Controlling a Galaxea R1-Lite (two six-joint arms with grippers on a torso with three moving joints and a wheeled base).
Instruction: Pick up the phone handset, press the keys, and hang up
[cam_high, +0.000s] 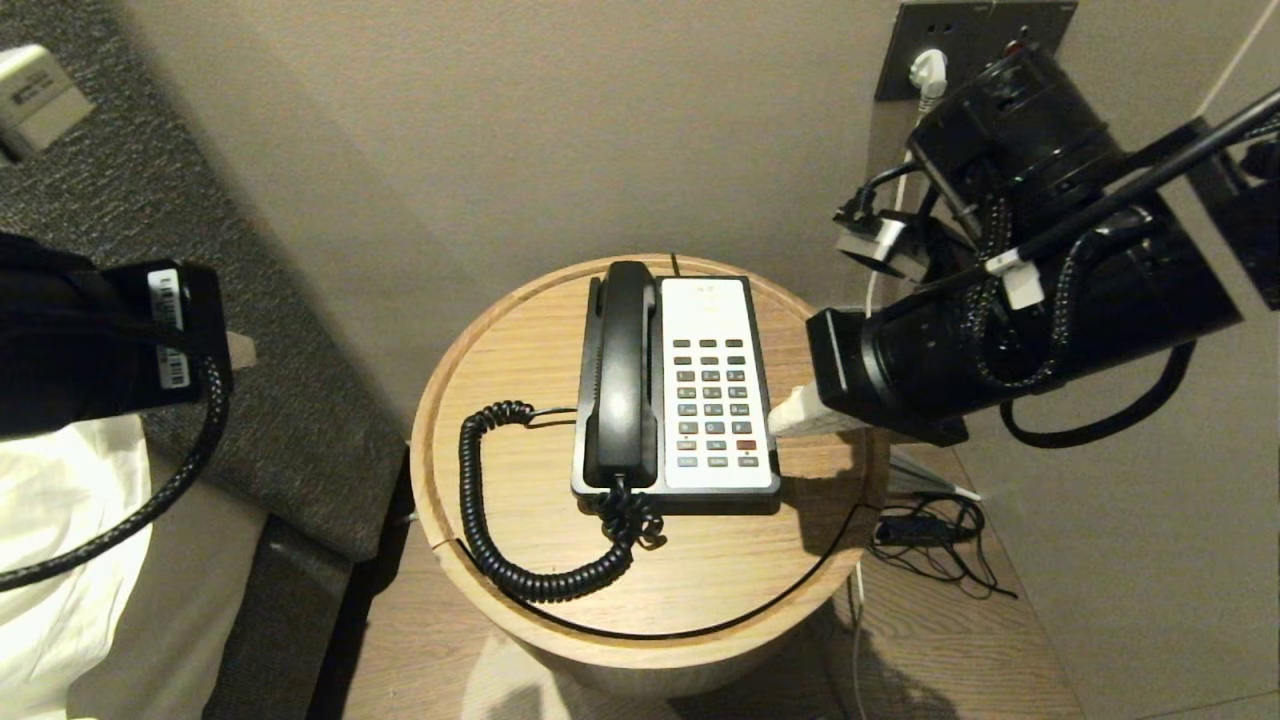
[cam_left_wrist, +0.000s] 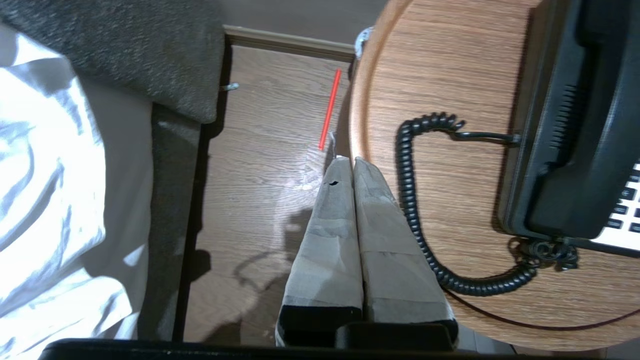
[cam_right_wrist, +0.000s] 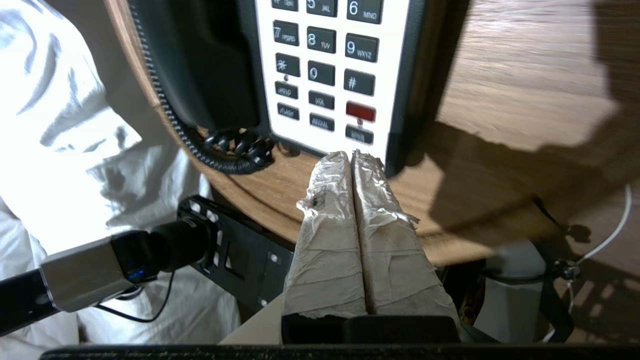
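Note:
The black phone handset (cam_high: 625, 370) lies in its cradle on the left side of the phone base (cam_high: 765, 330), which stands on a round wooden table (cam_high: 500, 330). Its coiled cord (cam_high: 480, 510) loops over the table's left and front. The keys (cam_high: 712, 395) fill the white panel beside it. My right gripper (cam_high: 785, 420) is shut and empty, its tips just off the base's right edge by the lowest key rows (cam_right_wrist: 325, 105). My left gripper (cam_left_wrist: 348, 161) is shut and empty, hanging left of the table, apart from the cord (cam_left_wrist: 415, 210) and handset (cam_left_wrist: 585, 125).
A bed with a white sheet (cam_high: 60, 560) and grey padded side (cam_high: 280, 420) stands left of the table. A wall socket with a white plug (cam_high: 930, 70) is behind my right arm. Loose cables (cam_high: 930, 535) lie right of the table. A red stick (cam_left_wrist: 330, 109) lies on the floor.

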